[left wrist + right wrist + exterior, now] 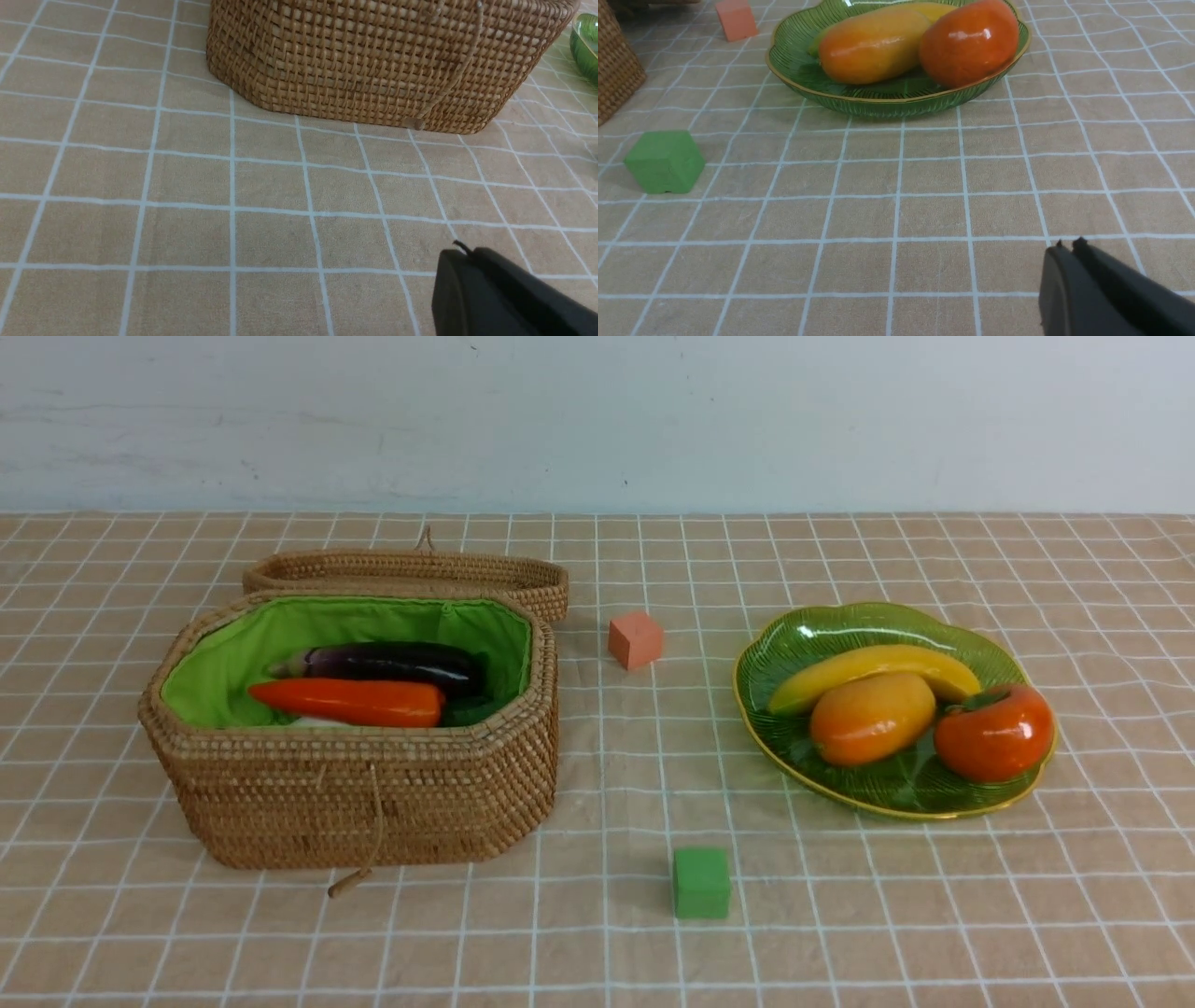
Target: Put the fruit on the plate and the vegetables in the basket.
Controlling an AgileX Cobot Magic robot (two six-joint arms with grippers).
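- From the front, the basket [355,784] sits open on the left of the checked tablecloth [597,933], its green lining showing and its woven lid [411,574] lying just behind it, touching the back rim.
- Inside it the dark purple eggplant [387,663] lies lengthwise toward the back and the carrot [350,702] lies just in front of it; a sliver of white shows beneath the carrot — too little to name.
- On the right, well apart from the basket, the green plate [896,793] holds all three fruit: the banana [873,665] across the back, the mango [871,717] in front of it, the persimmon [994,733] to the right, touching the mango.
- An orange cube [636,639] stands between basket and plate, toward the back; a green cube [701,883] stands nearer the robot.
- Neither arm shows in this view.
- The left wrist view gives only the basket's outer wall [373,60] and its dangling loop and toggle — none of the contents — with a sliver of the plate's rim [586,46] at the edge.
- The left gripper [460,249] hangs low over bare cloth, its black fingers pressed together, holding nothing.
- The right wrist view shows the plate side-on, mango [873,44] and persimmon [969,42] up front, the banana mostly hidden behind them, both cubes and one corner of the basket.
- The right gripper [1066,247] is over bare cloth, near the plate, fingertips all but closed and empty.
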